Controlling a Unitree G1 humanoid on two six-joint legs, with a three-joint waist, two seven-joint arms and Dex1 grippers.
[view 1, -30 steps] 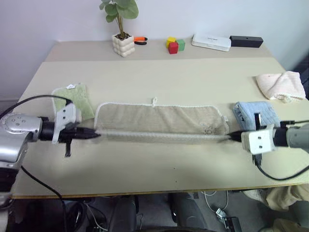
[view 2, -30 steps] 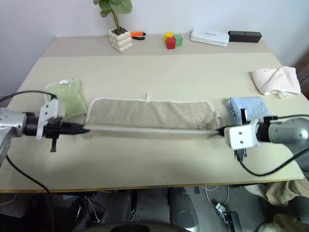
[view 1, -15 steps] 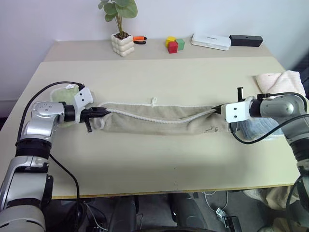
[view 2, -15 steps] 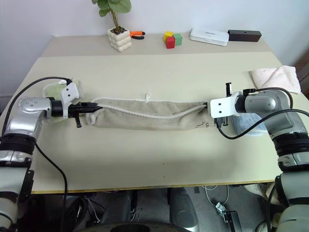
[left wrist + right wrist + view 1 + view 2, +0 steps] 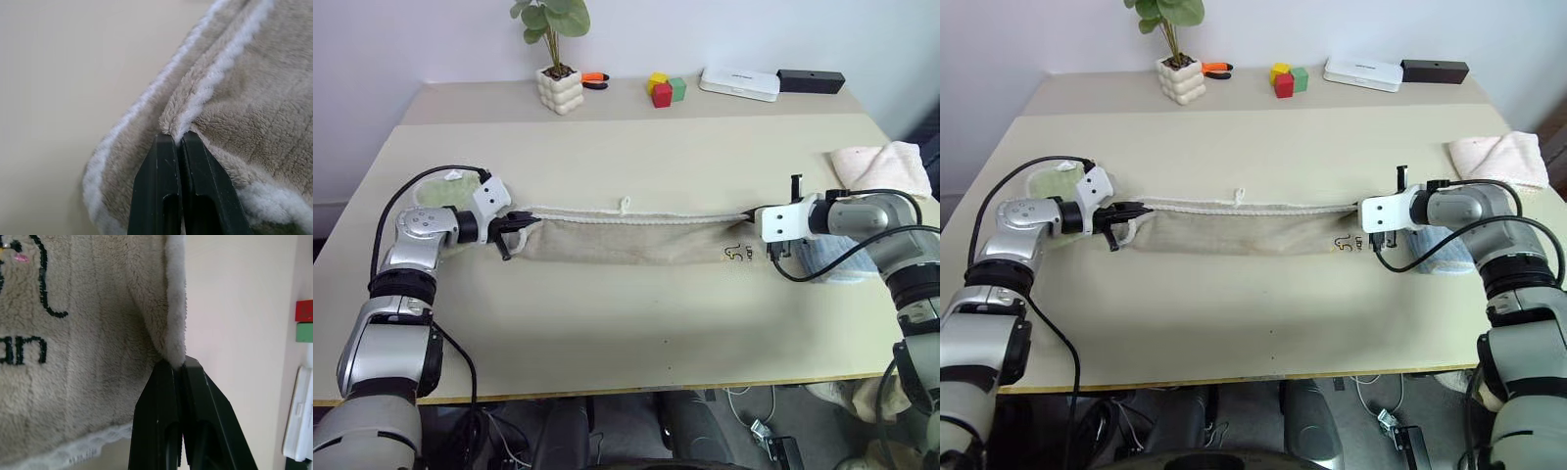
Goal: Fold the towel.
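pinching one towel [image 5: 626, 240]: left gripper [image 5: 527, 223], right gripper [image 5: 754, 217], two corners.

A beige-tan towel [image 5: 626, 240], edged in white and marked with black embroidery, is seen on a cream worktop [image 5: 626, 313].

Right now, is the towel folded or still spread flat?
Folded in half lengthwise. The towel lies as a narrow doubled strip with white edges meeting along its far side, the left tool and right tool pinching its ends.
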